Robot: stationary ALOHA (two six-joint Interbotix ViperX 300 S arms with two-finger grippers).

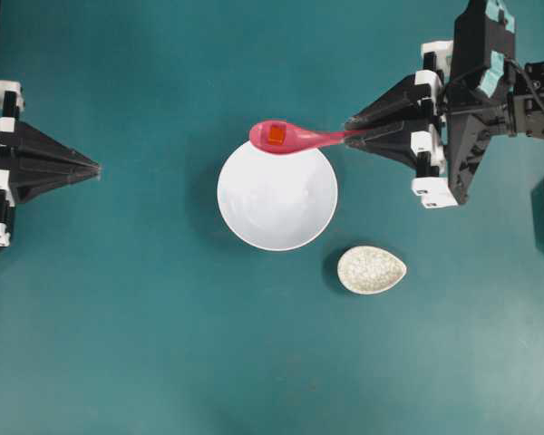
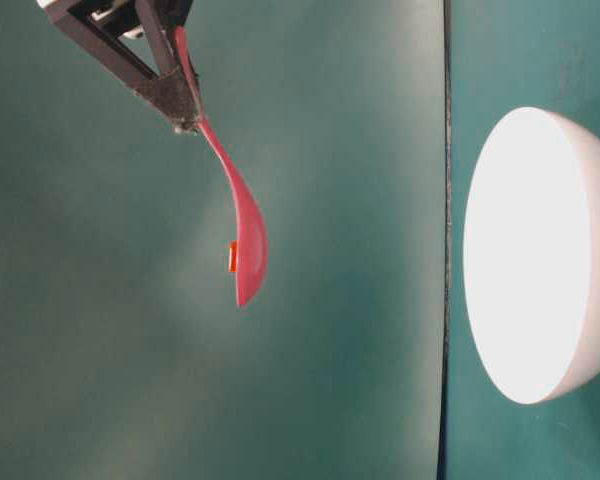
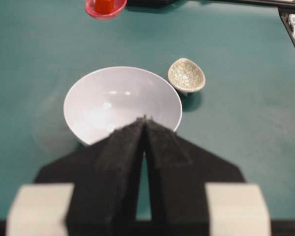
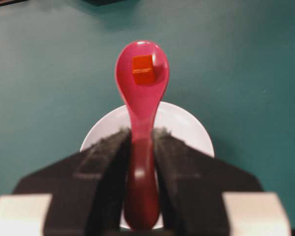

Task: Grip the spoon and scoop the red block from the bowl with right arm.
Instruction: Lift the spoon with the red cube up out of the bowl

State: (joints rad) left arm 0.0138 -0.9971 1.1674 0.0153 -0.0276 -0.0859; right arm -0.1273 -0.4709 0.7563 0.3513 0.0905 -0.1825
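- While the block [image 1: 276, 136] sat in the scoop of the spoon [image 1: 295, 138], the spoon hung in the air above the bowl's far rim in the overhead view, its scoop pointing toward the left arm's side.
- From the right wrist view the block [image 4: 143, 69] lay near the tip of the scoop, and the spoon [image 4: 141, 98] ran straight back between the two fingers [image 4: 105, 162].
- The right hand [image 1: 354, 132] pinched the spoon by its handle, pressed against it on both sides.
- In the table-level view the spoon [image 2: 242, 225] was clear of the counter and apart from the bowl [image 2: 545, 255], with the block [image 2: 232, 257] showing as a small orange edge at the scoop.
- The bowl [image 1: 277, 196] stood on the teal counter [image 1: 145, 344], white and with nothing visible inside.
- A small speckled dish [image 1: 371, 269] rested on the counter near the bowl, on the right arm's side.
- The left hand [image 1: 98, 169] sat well apart from the bowl at the edge of the overhead view, its fingers [image 3: 125, 147] pressed together at the tips and holding nothing.
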